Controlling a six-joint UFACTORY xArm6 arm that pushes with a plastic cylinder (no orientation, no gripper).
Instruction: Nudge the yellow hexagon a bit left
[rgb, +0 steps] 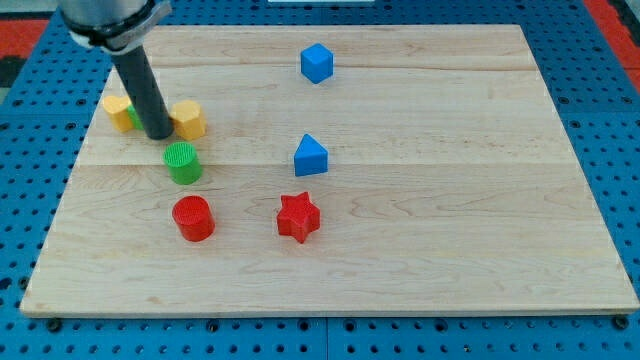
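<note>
The yellow hexagon (189, 119) sits on the wooden counter (450, 240), up near the view's top left. It is a small, flat-topped block with slanted sides, and its colour is a warm yellow. Its left edge is partly covered by the dark rod, so I cannot see its whole shape.

My tip (158, 133) is down on the counter just to the left of the yellow hexagon, touching it or almost touching it. I cannot tell which. There are no fingers on this arm, only the straight rod, so nothing is being held.

On the other side of the rod is another yellow block (118, 111). Its shape is hard to make out. A tiny bit of green (133, 113) peeks out between that block and the rod, but most of it is hidden, so I cannot say what it is.

Just below my tip stands a green cylinder (183, 162) with a ridged top. Below that is a red cylinder (193, 218). To the right of it is a red star (298, 217). Above the star is a blue block (311, 156) with a pointed top, like a triangle. Well above that, near the view's top, is a blue cube (316, 63).

The top of the rod joins a big grey part (110, 20) that is cut off by the view's top edge.
</note>
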